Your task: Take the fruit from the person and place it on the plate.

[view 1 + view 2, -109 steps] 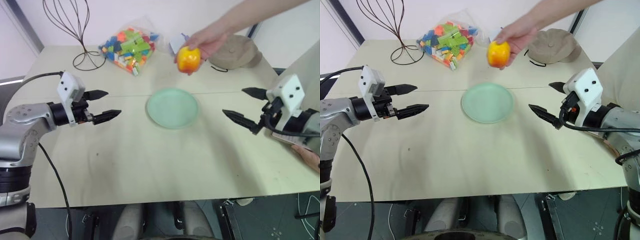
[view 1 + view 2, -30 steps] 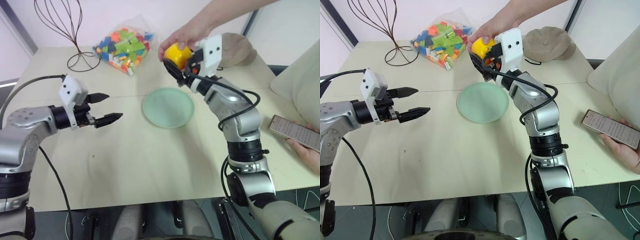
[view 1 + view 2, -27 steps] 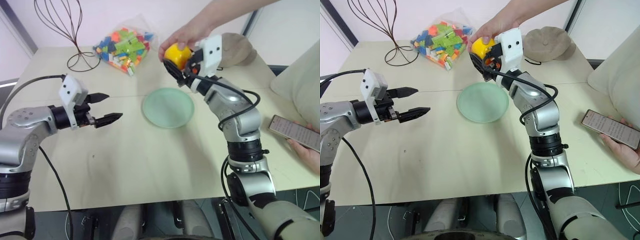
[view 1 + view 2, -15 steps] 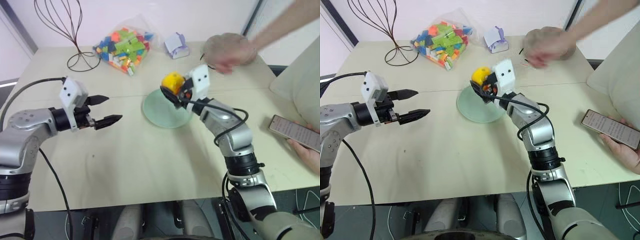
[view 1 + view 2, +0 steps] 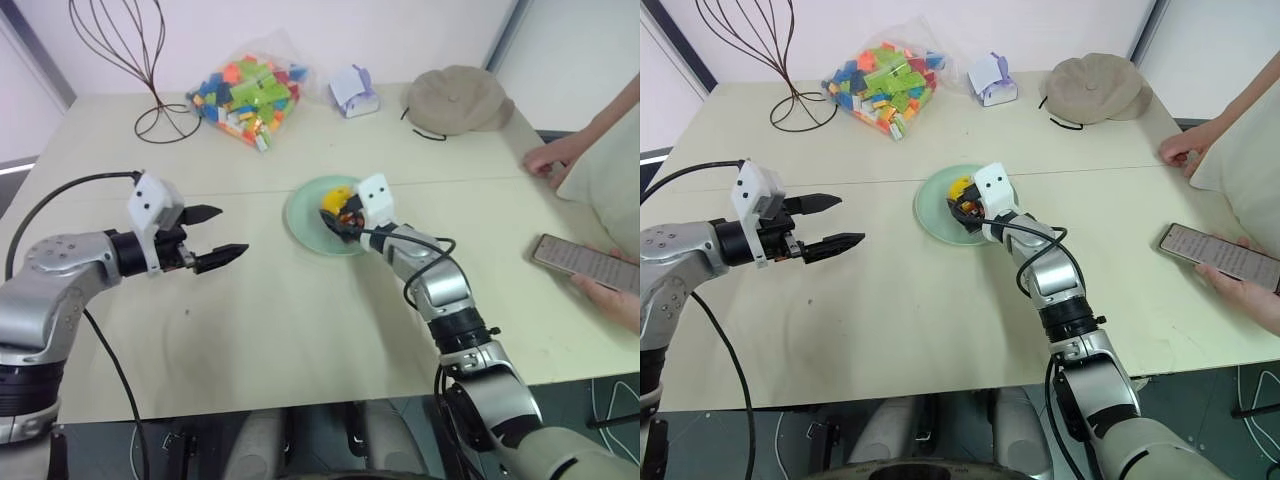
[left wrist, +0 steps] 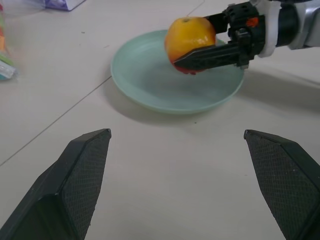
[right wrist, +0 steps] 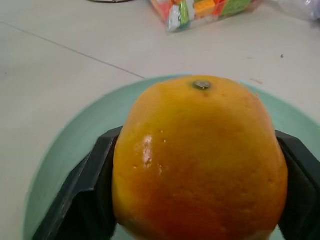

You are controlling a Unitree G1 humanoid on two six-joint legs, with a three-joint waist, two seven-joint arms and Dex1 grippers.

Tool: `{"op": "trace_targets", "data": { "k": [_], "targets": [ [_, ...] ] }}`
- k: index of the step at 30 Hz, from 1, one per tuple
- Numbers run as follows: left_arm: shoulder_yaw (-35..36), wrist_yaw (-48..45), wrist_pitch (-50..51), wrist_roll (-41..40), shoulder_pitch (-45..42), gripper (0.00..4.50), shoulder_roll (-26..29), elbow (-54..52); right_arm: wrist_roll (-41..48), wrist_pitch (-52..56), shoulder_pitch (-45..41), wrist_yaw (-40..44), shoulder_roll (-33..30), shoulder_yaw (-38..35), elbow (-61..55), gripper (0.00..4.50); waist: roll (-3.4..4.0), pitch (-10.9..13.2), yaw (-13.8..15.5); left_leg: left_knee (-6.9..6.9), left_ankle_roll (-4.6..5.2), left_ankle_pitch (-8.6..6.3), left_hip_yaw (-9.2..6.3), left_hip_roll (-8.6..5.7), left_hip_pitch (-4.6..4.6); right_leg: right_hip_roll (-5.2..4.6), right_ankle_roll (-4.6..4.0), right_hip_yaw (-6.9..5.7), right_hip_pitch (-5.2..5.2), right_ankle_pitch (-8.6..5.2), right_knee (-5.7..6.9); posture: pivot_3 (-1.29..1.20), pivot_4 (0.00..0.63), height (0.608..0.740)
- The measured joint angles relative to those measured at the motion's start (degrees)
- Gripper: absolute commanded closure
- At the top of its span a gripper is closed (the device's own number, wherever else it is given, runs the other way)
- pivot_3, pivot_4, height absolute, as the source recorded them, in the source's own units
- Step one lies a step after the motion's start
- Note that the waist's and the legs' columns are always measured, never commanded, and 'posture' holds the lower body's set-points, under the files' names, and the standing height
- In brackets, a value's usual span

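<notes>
The orange-yellow fruit [image 5: 338, 196] sits low over the pale green plate [image 5: 303, 217] in the middle of the table, its reddish underside at the plate's surface. My right gripper [image 5: 334, 212] reaches in level from the right, and its black fingers [image 7: 85, 200] press against both sides of the fruit [image 7: 200, 160]. My left gripper [image 5: 230, 232] hovers open to the left of the plate, with nothing between its fingers [image 6: 75, 175]. The person's hand [image 5: 545, 160] rests at the table's right edge, apart from the fruit.
A bag of colourful bricks [image 5: 255, 85], a wire stand [image 5: 140, 110], a small folded packet [image 5: 352, 90] and a beige cap [image 5: 455, 98] line the far side. The person's other hand holds a phone [image 5: 580, 262] at the right edge.
My right gripper took the fruit out of the person's hand and brought it down onto the plate. The person's hand drew back to the right. My left arm moved only slightly.
</notes>
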Motion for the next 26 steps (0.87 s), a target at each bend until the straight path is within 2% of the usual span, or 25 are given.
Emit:
{"op": "trace_targets", "data": {
  "k": [4,9,12,17,19,22,26],
  "targets": [
    [0.01,0.23,0.6,-0.25,0.57,0.0,0.0,-0.66,-0.26,0.19,-0.51,0.6,0.11,-0.02,-0.83,0.06,0.0,0.0,0.01,0.0,0.0,0.0,0.0,0.0,0.0,0.0,0.0,0.0,0.0,0.0,0.0,0.0,0.15,0.74],
    [0.04,0.25,0.8,-0.32,1.14,0.0,0.03,-0.77,0.62,4.34,0.61,3.45,-3.92,-0.4,-11.74,0.06,0.01,0.01,0.26,0.0,0.0,0.0,-0.01,-0.01,-0.02,-0.02,0.0,-0.01,0.0,0.0,-0.01,0.0,0.15,0.74],
    [0.01,0.15,0.88,-0.35,1.1,0.0,0.04,-0.77,3.05,9.83,2.26,7.07,-10.06,-2.0,-22.76,0.06,0.01,0.01,0.43,0.0,0.0,0.0,-0.02,-0.03,-0.04,-0.03,0.0,-0.03,0.0,0.0,-0.03,0.0,0.15,0.74],
    [-0.5,-0.56,0.82,-0.34,0.18,0.0,-0.02,-0.32,12.88,21.33,7.96,16.64,-26.55,-11.39,-42.64,0.06,0.01,0.01,0.66,0.0,0.02,-0.01,-0.08,-0.01,-0.08,-0.03,0.01,-0.11,0.07,-0.01,-0.15,0.0,0.15,0.74],
    [-0.46,-1.14,0.61,-0.28,-0.09,0.0,0.11,0.19,16.07,24.5,12.36,20.54,-33.52,-16.18,-46.84,0.06,0.0,0.0,0.61,0.0,0.03,-0.02,-0.07,-0.01,-0.07,-0.03,0.0,-0.12,0.15,-0.02,-0.24,0.0,0.15,0.74],
    [-0.77,-1.99,0.18,-0.14,-0.7,0.0,0.14,0.77,20.2,27.93,18.81,25.29,-40.32,-23.03,-50.31,0.06,0.01,0.01,0.35,0.0,0.03,-0.02,-0.05,0.07,-0.06,0.02,-0.15,-0.11,0.21,-0.11,-0.43,0.0,0.15,0.74],
    [-0.84,-2.89,-0.65,0.01,-1.23,0.0,0.17,1.9,23.96,29.96,22.17,27.93,-44.38,-29.14,-52.12,0.06,0.01,0.01,0.27,0.0,0.03,-0.02,-0.02,0.12,0.01,0.08,-0.14,-0.1,0.27,-0.1,-0.44,0.0,0.15,0.74]
  ]
}}
